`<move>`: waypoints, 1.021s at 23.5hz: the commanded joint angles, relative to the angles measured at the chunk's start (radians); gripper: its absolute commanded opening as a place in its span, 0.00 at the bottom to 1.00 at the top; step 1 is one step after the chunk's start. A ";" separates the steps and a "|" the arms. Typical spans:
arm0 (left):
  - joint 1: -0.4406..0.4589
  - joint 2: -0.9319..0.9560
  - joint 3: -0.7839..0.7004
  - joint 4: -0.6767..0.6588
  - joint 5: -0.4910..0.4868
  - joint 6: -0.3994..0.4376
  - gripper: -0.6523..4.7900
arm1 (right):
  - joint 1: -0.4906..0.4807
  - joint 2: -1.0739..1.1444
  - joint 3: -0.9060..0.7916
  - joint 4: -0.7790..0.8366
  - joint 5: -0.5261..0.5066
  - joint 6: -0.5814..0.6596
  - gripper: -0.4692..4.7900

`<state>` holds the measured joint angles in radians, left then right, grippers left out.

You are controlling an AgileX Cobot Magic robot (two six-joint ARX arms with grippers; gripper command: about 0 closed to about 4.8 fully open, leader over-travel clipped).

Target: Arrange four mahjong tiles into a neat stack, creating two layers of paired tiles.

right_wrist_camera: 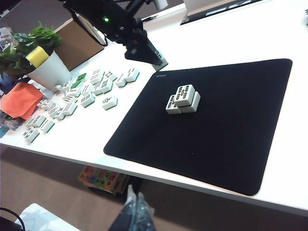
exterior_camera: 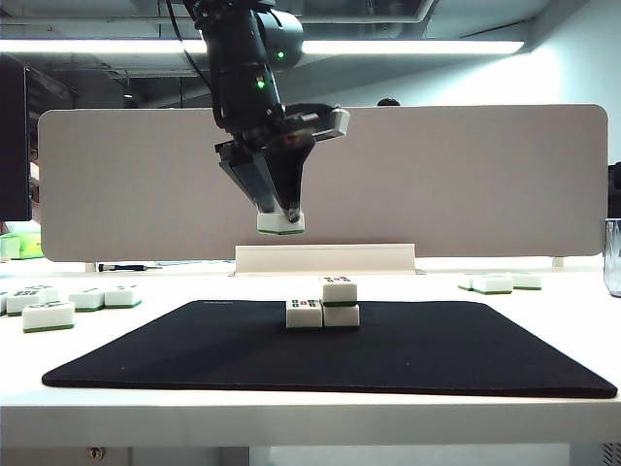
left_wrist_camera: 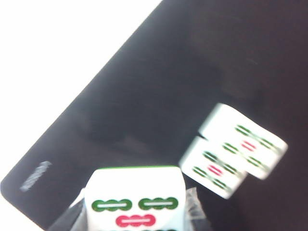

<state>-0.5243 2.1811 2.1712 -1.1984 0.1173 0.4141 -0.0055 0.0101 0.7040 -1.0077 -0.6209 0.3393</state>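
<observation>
Black mat (exterior_camera: 466,359) lies open around 3 stacked tiles (exterior_camera: 324,303); left tool (exterior_camera: 281,216) holds 1 tile (exterior_camera: 280,223) above.

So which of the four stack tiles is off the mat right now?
The tile clamped in the left gripper, hanging above the black mat. The other three sit on the mat: two side by side, one on top.

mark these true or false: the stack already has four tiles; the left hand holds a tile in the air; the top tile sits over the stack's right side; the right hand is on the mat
1. The stack already has four tiles: false, three are there, two below and one on top.
2. The left hand holds a tile in the air: true.
3. The top tile sits over the stack's right side in the exterior view: true.
4. The right hand is on the mat: false, no view shows the right hand there.
</observation>
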 commanded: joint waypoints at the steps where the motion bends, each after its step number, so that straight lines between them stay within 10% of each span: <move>1: -0.005 -0.020 -0.002 -0.035 0.101 0.093 0.44 | 0.000 -0.011 0.003 0.017 0.002 -0.003 0.09; 8: -0.005 -0.104 -0.198 -0.042 0.122 0.336 0.44 | 0.000 -0.011 0.003 0.016 0.002 -0.003 0.09; 24: -0.051 -0.015 -0.211 0.050 0.105 0.428 0.44 | 0.000 -0.011 0.003 0.013 0.001 -0.003 0.09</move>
<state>-0.5732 2.1704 1.9572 -1.1625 0.2169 0.8379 -0.0059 0.0101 0.7040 -1.0080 -0.6209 0.3393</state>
